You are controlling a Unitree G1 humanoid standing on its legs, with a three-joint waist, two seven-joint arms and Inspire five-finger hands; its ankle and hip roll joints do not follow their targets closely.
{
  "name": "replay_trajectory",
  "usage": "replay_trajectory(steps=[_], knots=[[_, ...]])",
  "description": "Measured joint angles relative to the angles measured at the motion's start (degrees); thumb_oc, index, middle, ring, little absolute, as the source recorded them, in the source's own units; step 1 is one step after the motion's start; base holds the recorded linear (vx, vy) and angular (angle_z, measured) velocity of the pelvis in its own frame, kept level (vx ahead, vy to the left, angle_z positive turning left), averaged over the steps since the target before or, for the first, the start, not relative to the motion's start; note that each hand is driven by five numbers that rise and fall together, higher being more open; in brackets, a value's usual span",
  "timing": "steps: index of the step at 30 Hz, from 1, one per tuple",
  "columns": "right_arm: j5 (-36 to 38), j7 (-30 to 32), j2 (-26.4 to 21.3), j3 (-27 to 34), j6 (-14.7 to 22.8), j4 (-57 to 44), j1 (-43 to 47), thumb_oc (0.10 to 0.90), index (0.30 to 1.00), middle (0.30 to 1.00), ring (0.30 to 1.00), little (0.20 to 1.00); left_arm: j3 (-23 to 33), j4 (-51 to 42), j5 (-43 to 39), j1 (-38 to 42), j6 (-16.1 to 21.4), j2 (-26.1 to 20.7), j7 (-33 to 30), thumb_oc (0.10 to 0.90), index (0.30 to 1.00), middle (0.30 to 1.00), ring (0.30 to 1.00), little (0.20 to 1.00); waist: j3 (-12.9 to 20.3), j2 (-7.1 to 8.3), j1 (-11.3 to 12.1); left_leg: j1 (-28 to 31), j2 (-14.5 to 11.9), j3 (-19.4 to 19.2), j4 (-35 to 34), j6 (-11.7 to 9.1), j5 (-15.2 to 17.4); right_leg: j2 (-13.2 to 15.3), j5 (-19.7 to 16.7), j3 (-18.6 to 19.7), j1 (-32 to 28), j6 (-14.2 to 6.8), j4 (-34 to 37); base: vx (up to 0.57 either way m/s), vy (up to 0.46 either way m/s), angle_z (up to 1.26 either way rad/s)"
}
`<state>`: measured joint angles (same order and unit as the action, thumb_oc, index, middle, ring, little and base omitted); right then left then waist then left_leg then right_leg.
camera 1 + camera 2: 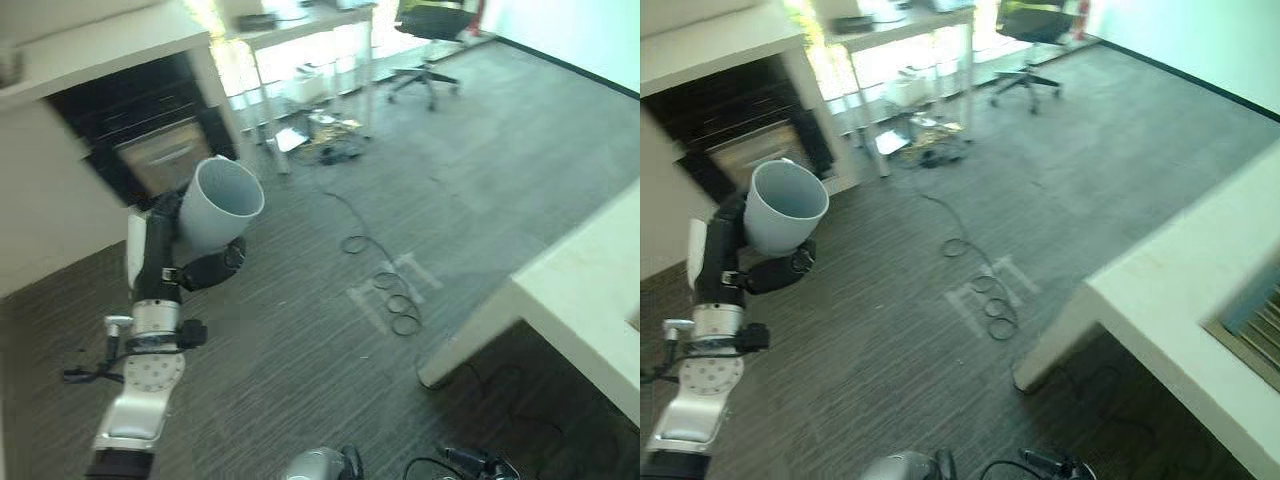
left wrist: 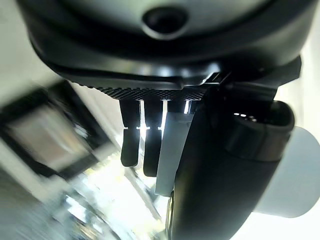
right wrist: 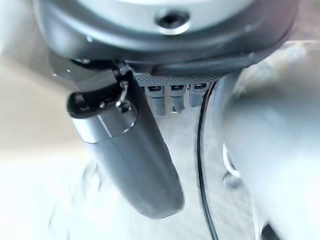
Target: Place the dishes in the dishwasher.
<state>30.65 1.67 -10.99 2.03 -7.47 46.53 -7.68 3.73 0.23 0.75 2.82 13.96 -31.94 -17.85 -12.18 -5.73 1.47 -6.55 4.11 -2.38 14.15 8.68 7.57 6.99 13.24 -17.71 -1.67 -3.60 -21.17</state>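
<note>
**One cup, held aloft in left hand**

One pale grey cup point(image 1: 222, 203) is gripped by the left hand point(image 1: 195, 262), fingers and thumb curled round its wall, above the floor point(image 1: 330, 330). Its long axis is tilted, the open mouth pointing up and away from the dark cabinet opening point(image 1: 140, 130). Right hand point(image 3: 135, 150): state apparently relaxed, but cannot tell.

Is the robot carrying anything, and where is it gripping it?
Its left hand holds a pale grey cup by the lower body, thumb curled round one side.

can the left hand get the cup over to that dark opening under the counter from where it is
Probably yes. The left hand is curled round the white cup, held up in the air well short of the dark opening, with bare floor below and nothing visible between them.
</note>
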Motion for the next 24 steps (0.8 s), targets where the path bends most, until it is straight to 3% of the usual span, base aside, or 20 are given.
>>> replay_trajectory(steps=[1,2,3,4,5,6,8,10,12,13,14,15,17,19,22,24], knots=[[0.9,-0.4,0.0,-1.4,-0.1,-0.2,0.2,0.800,0.900,0.900,0.900,0.900,-0.2,1.5,0.1,1.6,-0.1,0.0,0.1,0.400,0.300,0.300,0.300,0.300,-0.1,0.38,-1.0,0.9,0.4,2.4,-3.3,-7.9,-0.3,-4.3,0.4,3.8,2.2,2.3,1.3,0.10,-0.126,1.97],[1.5,-1.2,1.0,-1.8,-0.3,1.0,1.4,0.800,0.900,0.900,0.900,0.900,0.7,1.3,0.0,0.7,0.2,-1.6,0.0,0.400,0.300,0.300,0.300,0.300,-0.5,3.56,-0.6,-0.7,-0.3,-1.9,0.7,-11.3,1.8,-3.6,-0.8,4.8,4.6,4.2,1.8,0.15,-0.194,1.84],[2.7,-2.3,1.3,-1.7,-0.2,0.6,0.2,0.800,0.900,0.900,0.900,0.900,1.1,1.1,0.0,0.9,0.2,-3.4,0.0,0.400,0.300,0.300,0.300,0.300,-0.5,4.87,-1.0,0.2,-4.6,-7.1,3.2,-2.9,5.1,-2.0,0.3,6.9,6.6,2.3,-2.8,0.13,-0.195,1.49],[3.6,-2.9,1.3,-2.0,0.2,1.3,-0.4,0.800,0.900,0.900,0.900,0.900,1.1,1.5,0.0,1.4,0.0,-2.8,0.2,0.400,0.300,0.300,0.300,0.300,-0.6,6.56,-1.6,0.3,-0.8,-4.5,4.8,-4.0,6.1,-0.6,2.4,13.1,7.6,-0.2,-5.7,0.09,-0.230,1.56],[3.9,-3.9,1.0,-1.8,0.0,1.9,-0.9,0.800,0.900,0.900,0.900,0.900,0.7,1.4,-0.3,1.4,0.0,-2.9,0.4,0.400,0.300,0.300,0.300,0.300,-0.3,6.97,-1.8,1.0,0.7,-2.2,4.3,-2.8,5.3,-0.8,3.5,16.4,9.5,0.3,-7.1,0.03,-0.218,1.31],[3.9,-4.6,0.9,-1.8,0.0,2.7,-0.9,0.800,0.900,0.900,0.900,0.900,0.6,1.3,-0.3,1.4,0.0,-3.2,0.8,0.400,0.300,0.300,0.300,0.300,-0.4,6.80,-2.1,1.0,1.0,-1.1,4.2,-2.8,5.3,-1.5,3.6,16.8,10.4,0.2,-7.0,-0.02,-0.186,1.17],[5.4,-7.2,0.7,-1.6,-0.3,4.3,-0.6,0.800,0.900,0.900,0.900,0.900,0.8,1.2,-0.4,1.3,-0.1,-3.8,1.3,0.400,0.300,0.300,0.300,0.300,-0.8,5.95,-1.5,2.1,1.4,1.1,3.1,-3.0,4.9,-3.5,3.4,15.3,14.7,1.1,-6.8,-0.01,-0.164,0.85],[5.6,-9.0,-0.1,-1.9,-0.3,4.4,0.3,0.800,0.900,0.900,0.900,0.900,0.8,1.1,-0.5,0.3,-0.2,-3.8,2.4,0.400,0.300,0.300,0.300,0.300,-0.8,5.60,-1.1,4.5,1.3,1.3,1.5,-3.2,4.8,-5.4,0.6,11.7,17.3,5.6,-5.7,0.03,-0.166,0.58],[5.3,-9.9,-0.9,-3.2,-0.8,5.6,1.6,0.800,0.900,0.900,0.900,0.900,0.6,0.0,-0.4,-0.7,-0.2,-3.8,3.9,0.400,0.300,0.300,0.300,0.300,-0.5,5.99,-1.0,6.3,2.5,1.0,1.2,-3.7,5.1,-6.0,-4.3,8.4,17.1,7.6,-1.0,0.04,-0.140,0.62],[4.8,-10.3,-1.8,-3.7,-1.1,5.6,1.8,0.800,0.900,0.900,0.900,0.900,0.4,-1.0,-0.3,-1.5,-0.2,-3.2,4.4,0.400,0.300,0.300,0.300,0.300,-0.3,5.31,-1.1,7.0,3.2,1.2,1.3,-4.4,5.5,-5.9,-7.6,8.6,16.6,8.1,-0.1,0.03,-0.140,0.61],[4.1,-10.5,-2.8,-4.1,-1.4,5.6,2.0,0.800,0.900,0.900,0.900,0.900,-0.1,-1.7,-0.3,-2.4,-0.2,-3.3,4.9,0.400,0.300,0.300,0.300,0.300,0.1,4.08,-0.6,6.7,2.9,0.9,1.9,-5.4,4.9,-6.0,-7.8,8.5,15.5,8.3,1.0,0.01,-0.164,0.47],[4.1,-10.6,-3.5,-5.7,-1.8,6.2,2.8,0.800,0.900,0.900,0.900,0.900,-0.1,-1.9,-0.4,-2.4,-0.2,-3.4,5.0,0.400,0.300,0.300,0.300,0.300,0.0,4.31,0.5,5.4,3.0,0.0,4.2,-7.4,4.7,-5.1,-8.0,8.5,13.9,8.8,2.4,0.00,-0.134,0.40],[4.6,-11.0,-3.7,-5.5,-2.2,7.7,3.5,0.800,0.900,0.900,0.900,0.900,-0.2,-2.1,-0.5,-1.3,0.1,-4.4,6.3,0.400,0.300,0.300,0.300,0.300,-0.1,5.57,0.3,2.4,0.1,-3.7,4.9,-8.8,5.6,-3.8,-7.2,8.7,11.8,9.3,3.5,0.00,-0.033,0.62],[5.6,-11.3,-4.0,-4.3,-1.7,9.5,4.0,0.800,0.900,0.900,0.900,0.900,-0.1,-2.1,-0.6,-0.1,0.5,-5.3,7.1,0.400,0.300,0.300,0.300,0.300,-0.3,6.13,0.8,-1.6,-3.4,-4.2,4.5,-9.7,4.5,-3.3,-6.6,8.2,10.7,9.1,4.0,0.03,0.070,0.39],[5.5,-12.5,-5.0,-2.9,-0.9,12.5,4.4,0.800,0.900,0.900,0.900,0.900,0.0,-2.1,-0.6,0.1,1.2,-5.6,8.8,0.400,0.300,0.300,0.300,0.300,-0.5,5.47,0.2,-6.4,-7.4,-1.4,4.6,-10.7,2.2,-3.4,-4.6,7.8,9.6,7.9,3.4,0.04,0.093,0.05],[5.5,-13.0,-5.7,-2.3,-0.9,13.2,3.6,0.800,0.900,0.900,0.900,0.900,-0.3,-2.6,-0.6,0.1,1.4,-5.5,10.9,0.400,0.300,0.300,0.300,0.300,-0.6,4.37,-1.5,-7.0,-10.1,-2.0,4.4,-10.8,0.6,-3.5,-3.7,6.5,8.6,6.9,2.8,0.05,0.100,0.19]])
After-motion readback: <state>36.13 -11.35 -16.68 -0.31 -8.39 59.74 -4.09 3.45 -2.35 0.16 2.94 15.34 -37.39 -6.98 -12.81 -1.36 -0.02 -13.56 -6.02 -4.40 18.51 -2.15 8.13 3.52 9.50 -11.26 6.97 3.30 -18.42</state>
